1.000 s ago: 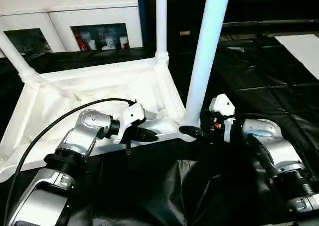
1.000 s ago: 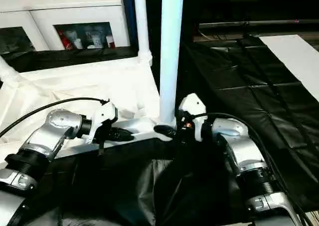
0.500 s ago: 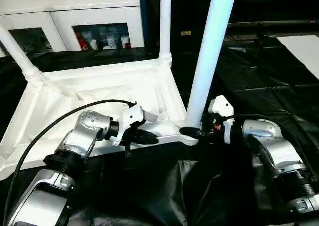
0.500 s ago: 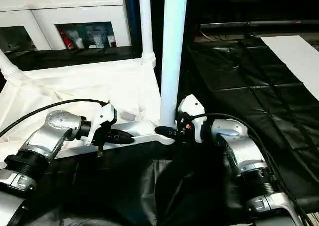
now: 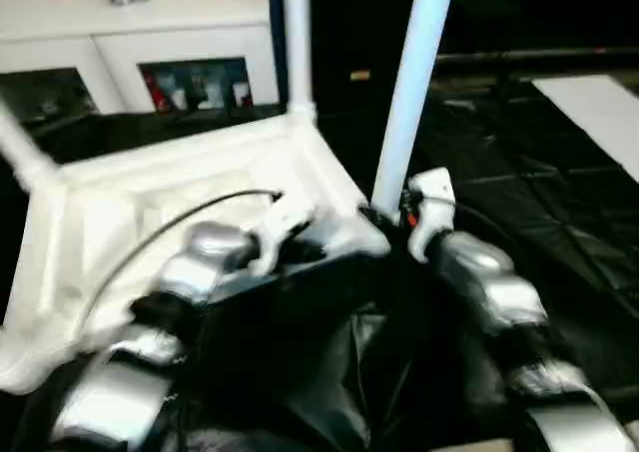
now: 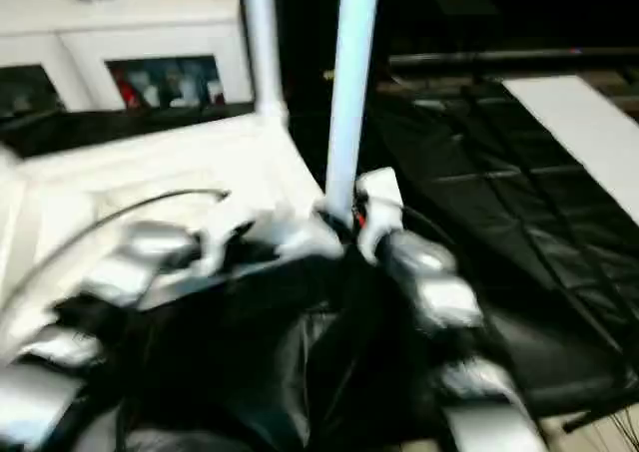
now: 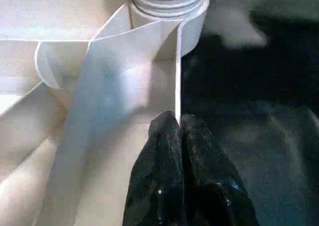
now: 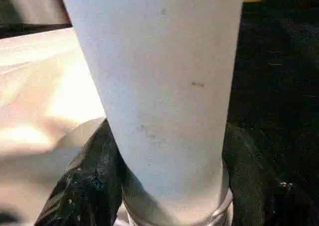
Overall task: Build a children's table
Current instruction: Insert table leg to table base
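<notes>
The children's table lies upside down, its white top (image 5: 150, 188) on black sheeting with legs standing up from the corner sockets. My right gripper (image 8: 167, 131) is at the foot of the near right leg (image 5: 409, 83), one black finger (image 8: 94, 176) pressed against each side of the tube just above its socket. My left gripper (image 7: 175, 118) is shut on the thin near rim of the top, a short way from that same corner socket (image 7: 169, 6). Another leg (image 5: 297, 33) rises at the far corner and a third (image 5: 20, 148) at the left.
A white cabinet (image 5: 150, 33) with glass doors stands behind the table. Black sheeting (image 5: 519, 173) covers the floor to the right and in front. A white panel (image 5: 599, 103) lies at the far right. A black cable (image 5: 180, 223) arcs over my left forearm.
The head views have shifted and blurred, so the camera is moving. My right gripper's fingers have drawn in against the leg. My left gripper keeps its hold on the rim.
</notes>
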Controlling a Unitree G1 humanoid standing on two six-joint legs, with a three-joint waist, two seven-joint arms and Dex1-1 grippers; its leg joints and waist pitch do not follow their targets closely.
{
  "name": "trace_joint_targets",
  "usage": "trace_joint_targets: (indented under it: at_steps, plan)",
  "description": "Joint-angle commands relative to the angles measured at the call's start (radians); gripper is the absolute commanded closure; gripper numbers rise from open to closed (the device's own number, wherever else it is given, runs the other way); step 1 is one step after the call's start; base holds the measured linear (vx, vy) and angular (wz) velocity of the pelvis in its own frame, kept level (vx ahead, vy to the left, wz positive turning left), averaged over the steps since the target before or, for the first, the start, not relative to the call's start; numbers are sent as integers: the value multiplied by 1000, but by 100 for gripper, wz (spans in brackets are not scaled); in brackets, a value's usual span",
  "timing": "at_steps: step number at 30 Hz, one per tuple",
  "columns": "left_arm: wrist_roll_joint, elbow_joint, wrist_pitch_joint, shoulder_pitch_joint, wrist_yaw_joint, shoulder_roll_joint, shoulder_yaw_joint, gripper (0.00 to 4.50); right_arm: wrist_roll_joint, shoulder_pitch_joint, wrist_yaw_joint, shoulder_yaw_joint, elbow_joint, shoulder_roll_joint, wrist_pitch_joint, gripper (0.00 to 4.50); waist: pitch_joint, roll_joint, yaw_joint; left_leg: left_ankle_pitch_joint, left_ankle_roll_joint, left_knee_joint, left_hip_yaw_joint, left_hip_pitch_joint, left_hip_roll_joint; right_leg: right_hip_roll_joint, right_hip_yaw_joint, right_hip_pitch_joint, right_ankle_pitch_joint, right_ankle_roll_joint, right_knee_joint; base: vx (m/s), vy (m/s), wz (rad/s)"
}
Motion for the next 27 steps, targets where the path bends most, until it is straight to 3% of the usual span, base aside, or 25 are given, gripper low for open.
trace_joint_targets:
  at_steps: [1,2,8,12,14,16,19,21,25,27]
  plan:
    - [9,15,33,-33,100,-2,38,450,-40,20,-106,-14,117,14,24,208,-66,0,-4,-225,-3,-77,-8,11,24,-55,45,49,-290,-192,-89,0,0,0]
    - [11,15,34,-35,104,-9,34,450,-46,9,-122,-13,132,22,14,208,-70,-8,-2,-199,17,-75,-7,6,21,-54,45,55,-262,-192,-89,0,0,0]
    - [19,27,33,-37,131,-31,27,450,-67,-47,-147,-10,195,54,-33,209,-74,-7,0,-145,58,-71,-7,1,24,-55,44,58,-170,-219,-76,0,0,0]
    - [18,7,33,-22,109,-18,20,450,-44,-49,-59,-7,193,62,-72,209,-71,-5,-1,-170,63,-73,-6,3,24,-55,43,56,-201,-218,-80,0,0,0]
    - [15,-9,28,-11,76,1,13,450,-10,-34,36,-13,154,63,-98,209,-72,-7,0,-169,73,-72,-6,0,25,-56,44,60,-190,-217,-79,0,0,0]
    - [13,-15,23,-6,59,16,11,450,-27,-24,66,8,131,42,-117,154,-76,-7,0,-135,80,-71,-7,-2,26,-55,44,61,-149,-225,-73,0,0,0]
    - [5,-24,8,3,19,36,8,450,-11,-5,160,26,78,17,-92,140,-76,-8,-2,-101,107,-67,-7,-8,24,-53,43,66,-84,-244,-66,0,0,0]
    - [3,-26,5,4,11,40,8,450,-3,0,188,28,62,10,-80,107,-76,-10,-5,-107,110,-69,-7,-7,24,-53,42,66,-103,-242,-69,0,0,0]
    - [-8,-31,-25,19,-80,85,-4,450,3,79,424,119,-107,-100,-45,96,-73,-11,1,-128,119,-69,-6,-3,26,-50,43,65,-124,-232,-75,0,0,0]
    - [-17,-39,-56,28,-138,102,-12,450,4,106,498,137,-154,-137,-41,96,-74,-11,2,-131,120,-68,-6,-4,27,-52,44,65,-129,-229,-74,0,0,0]
